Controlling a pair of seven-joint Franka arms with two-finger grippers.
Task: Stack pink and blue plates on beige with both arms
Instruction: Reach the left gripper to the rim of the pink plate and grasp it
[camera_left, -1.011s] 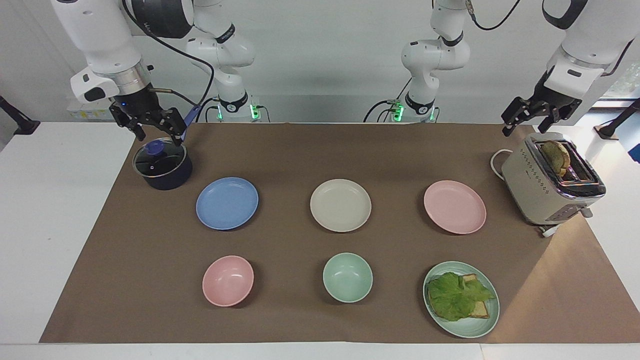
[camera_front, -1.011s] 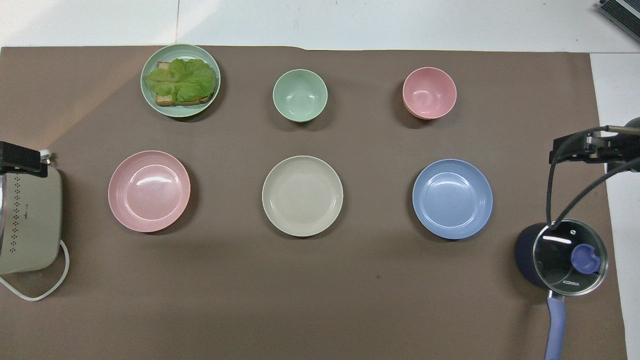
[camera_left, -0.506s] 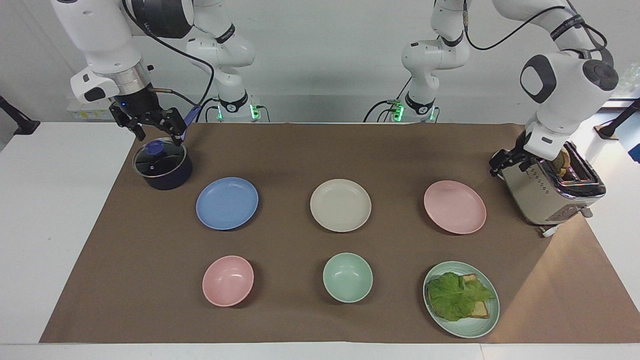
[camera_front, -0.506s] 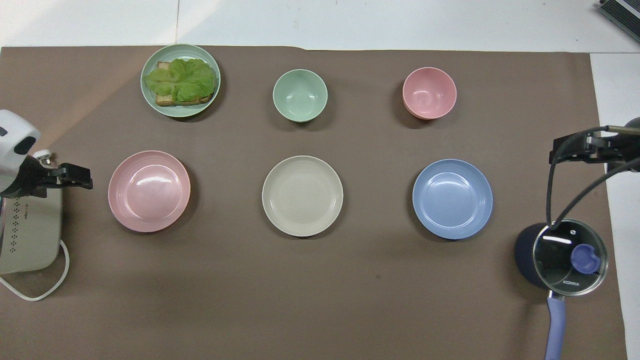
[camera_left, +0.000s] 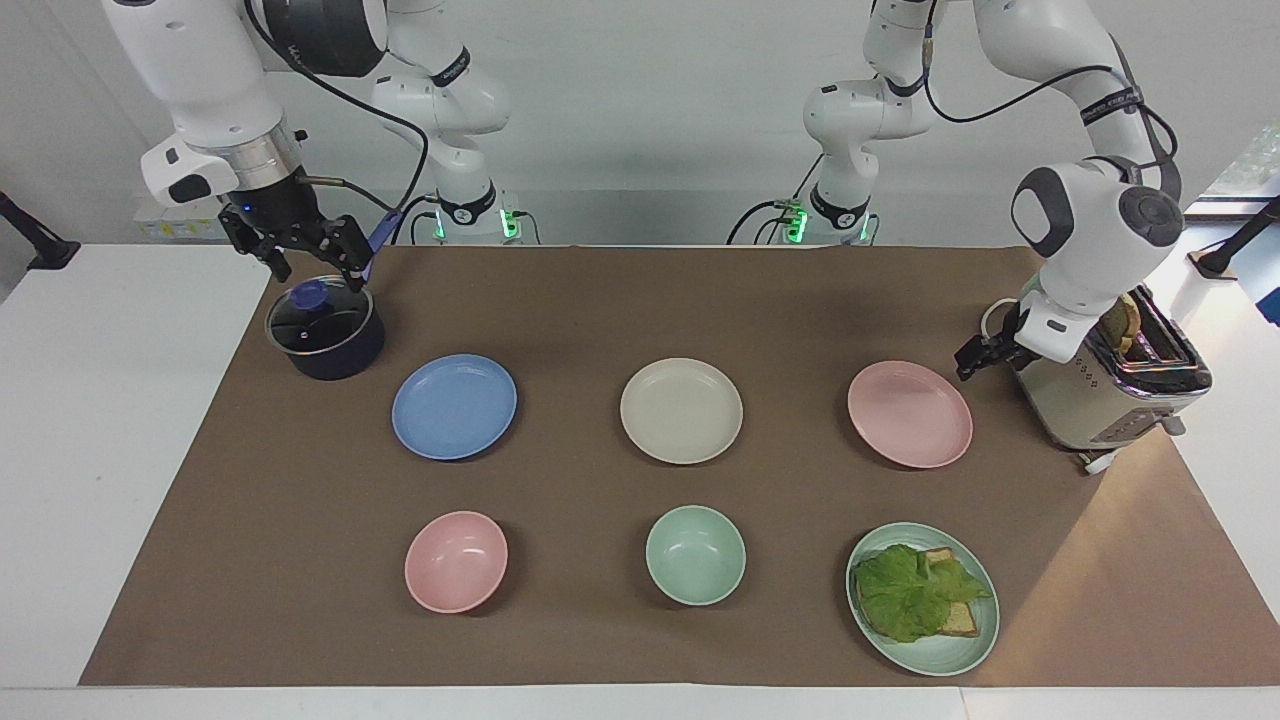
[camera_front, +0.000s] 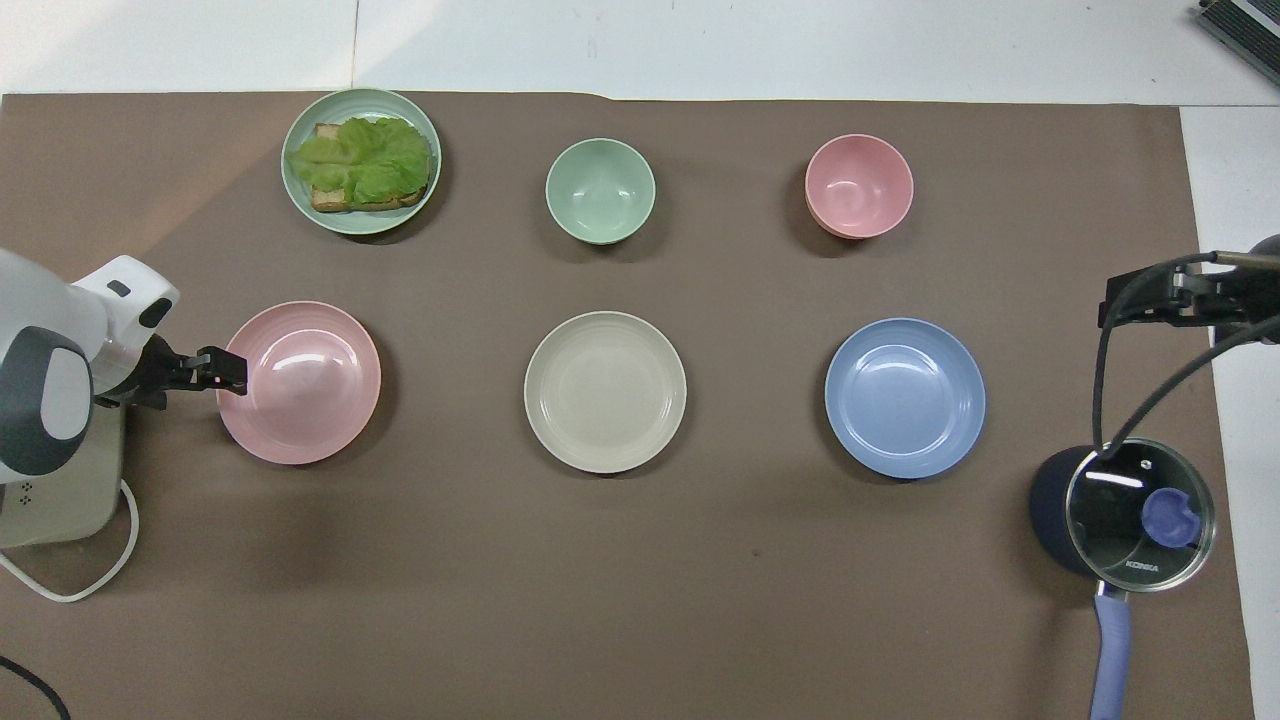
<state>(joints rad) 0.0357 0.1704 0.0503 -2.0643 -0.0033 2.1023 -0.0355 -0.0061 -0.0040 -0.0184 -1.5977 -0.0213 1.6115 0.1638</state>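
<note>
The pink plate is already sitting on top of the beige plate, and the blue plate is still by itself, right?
Not quite. The pink plate is not on the beige plate yet; it lies flat on the mat beside it, toward the left arm's end, as the facing view shows. The left hand is only at its rim. The blue plate is by itself, yes.

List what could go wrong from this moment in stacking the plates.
1. The left hand is low between the toaster and the pink plate; it might push the plate across the mat rather than catch its rim.
2. The right hand hangs high beside the lidded pot; dropping toward the blue plate could clip it.
</note>
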